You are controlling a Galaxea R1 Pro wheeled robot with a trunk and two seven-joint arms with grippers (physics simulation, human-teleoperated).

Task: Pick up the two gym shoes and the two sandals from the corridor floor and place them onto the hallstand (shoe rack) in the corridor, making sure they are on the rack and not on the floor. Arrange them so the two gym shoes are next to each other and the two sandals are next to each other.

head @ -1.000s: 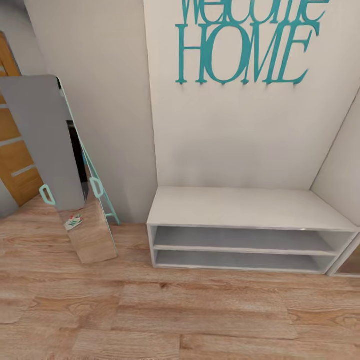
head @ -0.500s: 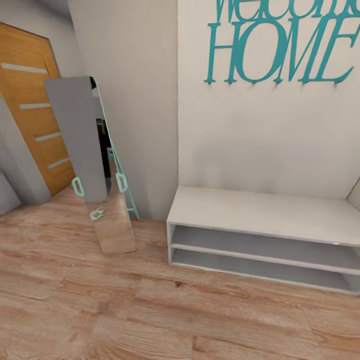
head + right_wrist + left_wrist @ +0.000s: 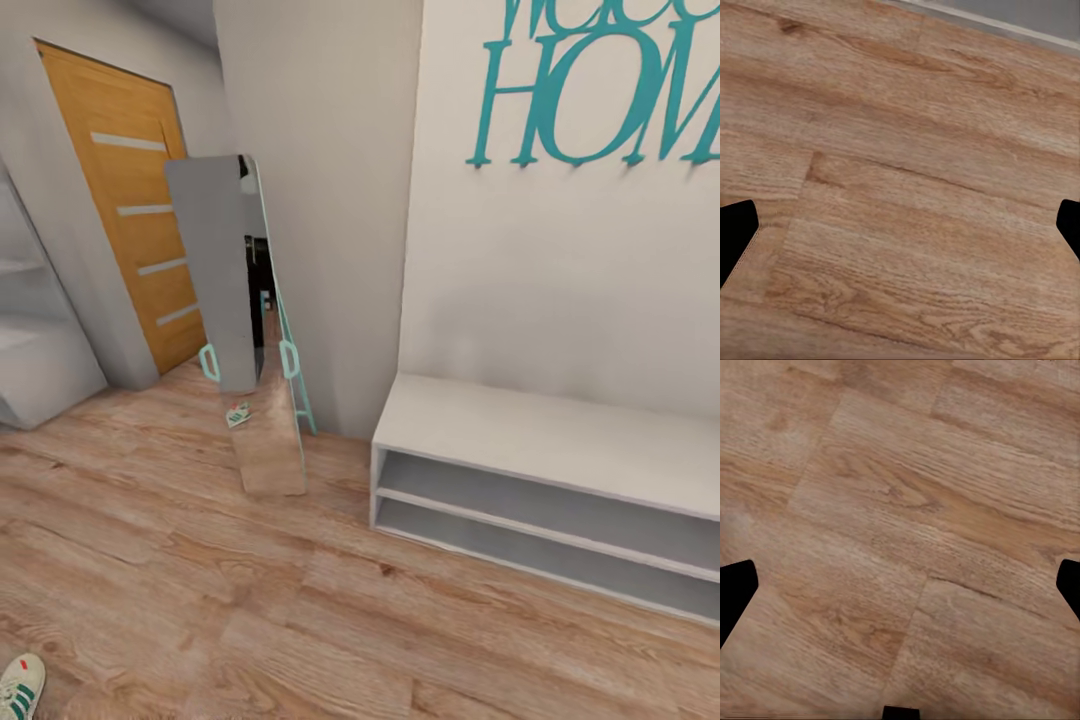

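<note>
Left jaws (image 3: 900, 585) hang over bare corridor floor (image 3: 907, 510), dark fingertips (image 3: 736, 589) spread to opposite edges of the wrist view: wide open, nothing between them. Right jaws (image 3: 900, 225) likewise spread wide over planks, empty; a grey strip lies well ahead of them.

Head view: one gym shoe (image 3: 18, 687) lies on the floor at the lower left corner, toe only, green stripes showing. The hallstand (image 3: 540, 440) sits against the wall on the right, two open tiers, broad top surface bare. A leaning mirror (image 3: 245, 320) with teal frame stands beside it, reflecting a small sneaker shape. Orange door (image 3: 130, 210) beyond. Teal lettering (image 3: 600, 90) on the wall above the rack.
</note>
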